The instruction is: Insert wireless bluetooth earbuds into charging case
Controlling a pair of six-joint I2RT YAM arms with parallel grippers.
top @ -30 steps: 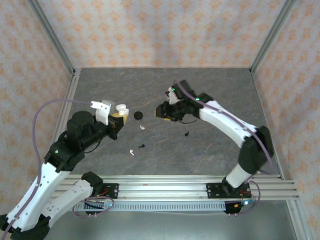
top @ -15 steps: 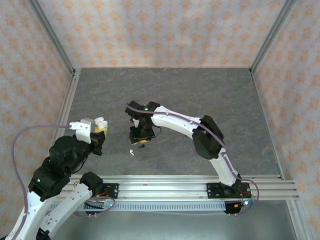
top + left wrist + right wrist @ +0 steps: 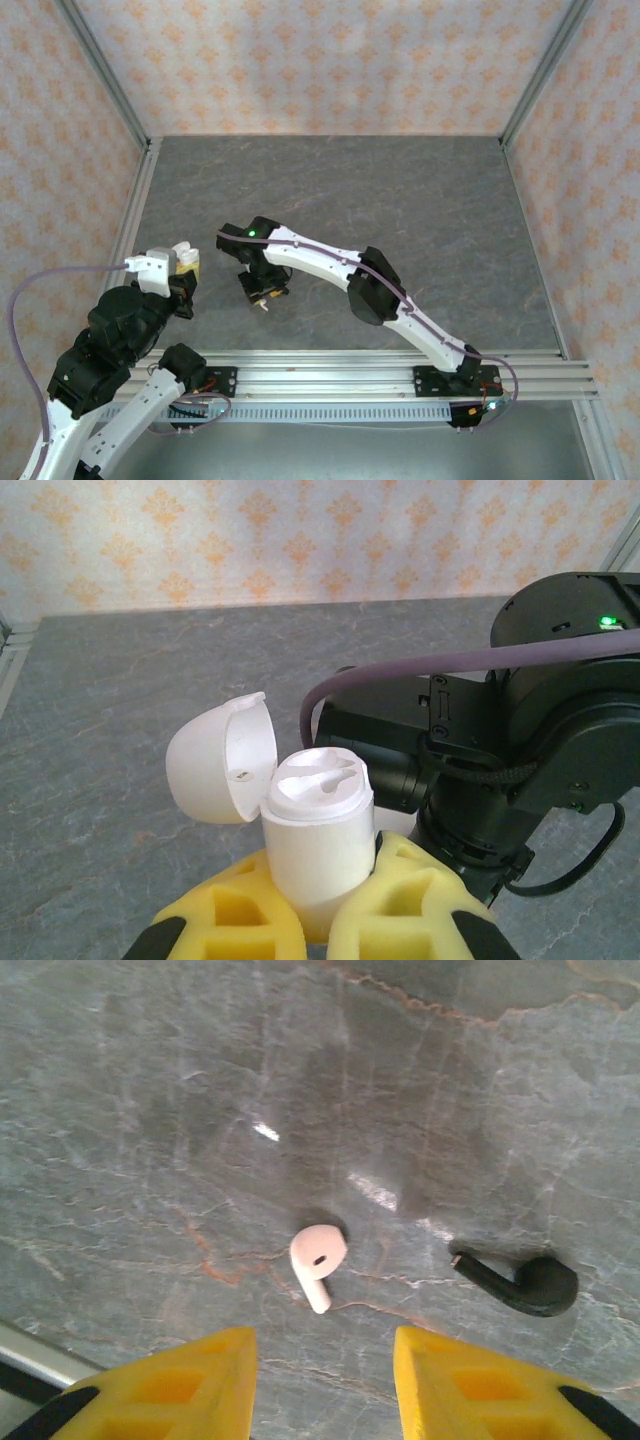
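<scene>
Right wrist view: we see the white earbud (image 3: 318, 1260) lying on the grey table (image 3: 150, 1110), its stem pointing back toward our right gripper (image 3: 325, 1385), whose jaws stand apart and hold nothing. A black earbud (image 3: 525, 1285) lies nearby, stem pointing left. Our left gripper (image 3: 320, 910) clamps the white charging case (image 3: 318, 830) upright, lid (image 3: 215, 765) open to the left, with the right arm (image 3: 540, 730) just behind it.
</scene>
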